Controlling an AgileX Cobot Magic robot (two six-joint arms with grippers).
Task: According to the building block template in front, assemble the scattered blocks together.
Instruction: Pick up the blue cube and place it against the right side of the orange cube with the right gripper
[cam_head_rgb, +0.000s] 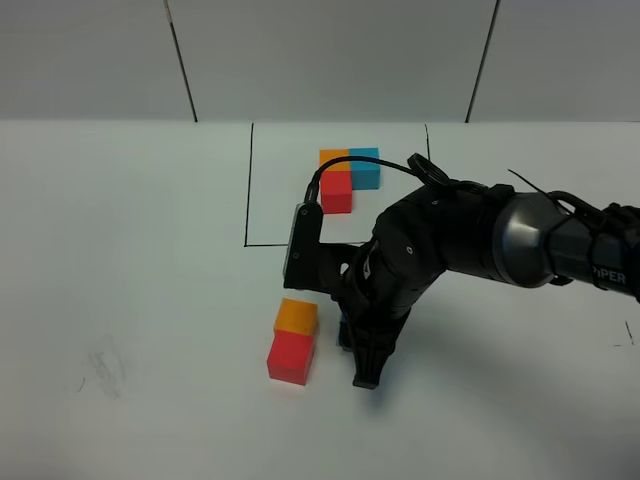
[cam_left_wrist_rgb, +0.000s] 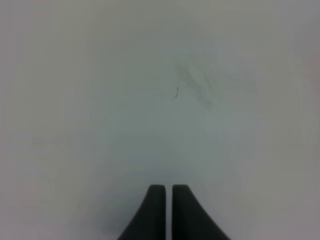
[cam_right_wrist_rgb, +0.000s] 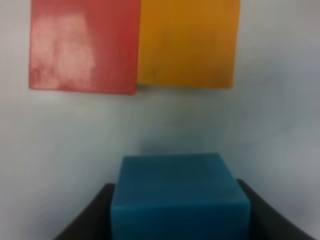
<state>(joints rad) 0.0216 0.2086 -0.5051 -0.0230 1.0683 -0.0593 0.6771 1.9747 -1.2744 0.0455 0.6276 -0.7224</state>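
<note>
My right tool (cam_right_wrist_rgb: 180, 220) clamps the blue cube (cam_right_wrist_rgb: 179, 195), near the touching red (cam_right_wrist_rgb: 82, 47) and orange (cam_right_wrist_rgb: 187, 42) cubes. My left tool (cam_left_wrist_rgb: 168, 210) is together, above bare counter (cam_left_wrist_rgb: 100, 100).

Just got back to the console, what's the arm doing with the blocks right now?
The right pincer holds the blue cube between its jaws, low over the table just right of the loose orange cube and red cube, which already sit side by side touching. The template inside the black outline shows blue beside orange, so the blue one is not yet placed. The left pincer is shut and empty, over bare table.
</note>
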